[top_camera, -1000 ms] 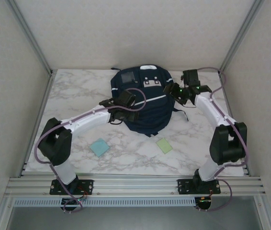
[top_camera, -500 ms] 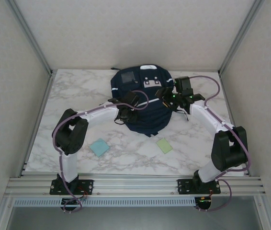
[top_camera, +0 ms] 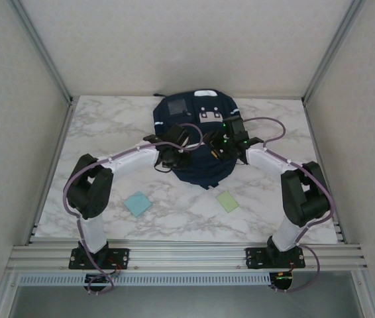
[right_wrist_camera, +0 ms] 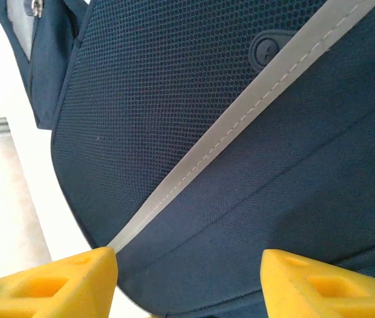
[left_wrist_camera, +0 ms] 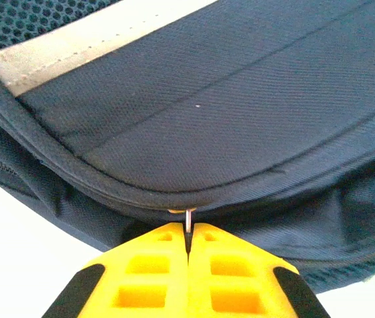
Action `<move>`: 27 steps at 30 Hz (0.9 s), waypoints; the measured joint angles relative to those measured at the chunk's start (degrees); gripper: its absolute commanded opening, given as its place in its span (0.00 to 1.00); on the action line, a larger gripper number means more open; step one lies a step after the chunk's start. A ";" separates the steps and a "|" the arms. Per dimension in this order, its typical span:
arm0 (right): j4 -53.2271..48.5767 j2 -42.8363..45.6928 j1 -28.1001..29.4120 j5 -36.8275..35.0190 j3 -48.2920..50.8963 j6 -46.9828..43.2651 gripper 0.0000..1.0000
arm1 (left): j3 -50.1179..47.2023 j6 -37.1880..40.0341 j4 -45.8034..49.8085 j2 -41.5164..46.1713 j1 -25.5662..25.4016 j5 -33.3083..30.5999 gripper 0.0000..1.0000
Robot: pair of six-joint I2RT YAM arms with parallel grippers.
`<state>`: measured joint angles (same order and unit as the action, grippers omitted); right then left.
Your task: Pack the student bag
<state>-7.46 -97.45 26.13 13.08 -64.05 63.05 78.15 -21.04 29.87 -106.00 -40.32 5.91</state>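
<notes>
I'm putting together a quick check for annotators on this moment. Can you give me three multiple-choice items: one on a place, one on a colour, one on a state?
1. Where do the blue square and the green square lie?
A) in a gripper
B) on the table, on the near side of the bag
C) on top of the bag

2. What colour is the bag's fabric?
A) dark navy
B) red
C) yellow

3. How is the left gripper?
A) wide open
B) shut on a square
C) shut on a thin metal tab at the bag's edge

Answers:
1 B: the top view shows both squares flat on the table, apart from the bag.
2 A: the fabric is navy in all three views.
3 C: the left wrist view shows the fingers pressed together with the tab between them.
</notes>
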 measured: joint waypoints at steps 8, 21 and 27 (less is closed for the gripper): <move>3.48 -2.29 0.68 1.01 0.00 4.74 0.64 | 0.00 0.31 -0.02 3.80 0.28 2.19 0.00; 2.99 11.56 2.91 4.70 6.34 8.15 0.66 | 0.02 0.42 -0.33 4.17 0.13 2.86 0.00; 6.10 10.40 4.31 5.22 10.47 12.83 0.68 | 0.02 0.39 -1.88 5.92 0.11 3.93 0.00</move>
<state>-1.37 -87.05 30.44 18.31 -53.58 75.88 78.17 -20.64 27.99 -100.07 -40.21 9.85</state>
